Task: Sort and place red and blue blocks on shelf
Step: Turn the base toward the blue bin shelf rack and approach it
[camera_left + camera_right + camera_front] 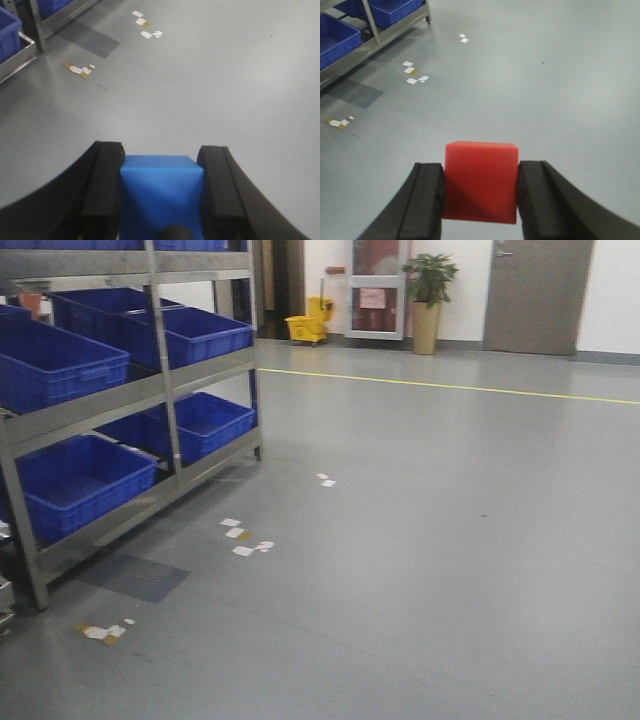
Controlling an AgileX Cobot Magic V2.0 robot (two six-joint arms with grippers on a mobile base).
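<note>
Blue block (161, 195): held between the left jaws, which are clenched on its two sides; it shows in the left wrist view only, up over the floor (450, 540).
Red block (480, 187): same in the right jaws, gripped, pads (427, 200) touching its side faces.
Shelf (100, 408): at left of the front view, well apart from both blocks; no block on it yet.
Stage: I judge both picks are done; carry and placing are left.
Risk 1: blocks are small w/ plain faces. If the grip loosens or an arm jolts when the base drives, one can slip out & drop.
Risk 2: tiers are full of big blue bins (60, 360). I cannot see a free spot, so the jaws may hit a bin edge or a rail.
Risk 3: wrong place for a colour, bc the sorting rule is not shown.
Around: white paper scraps (240, 535) near the shelf foot; yellow mop bucket (308, 325), plant (428, 290), grey door (535, 290) far back.
In the way: only the scraps btw me and the shelf; I think harmless.
</note>
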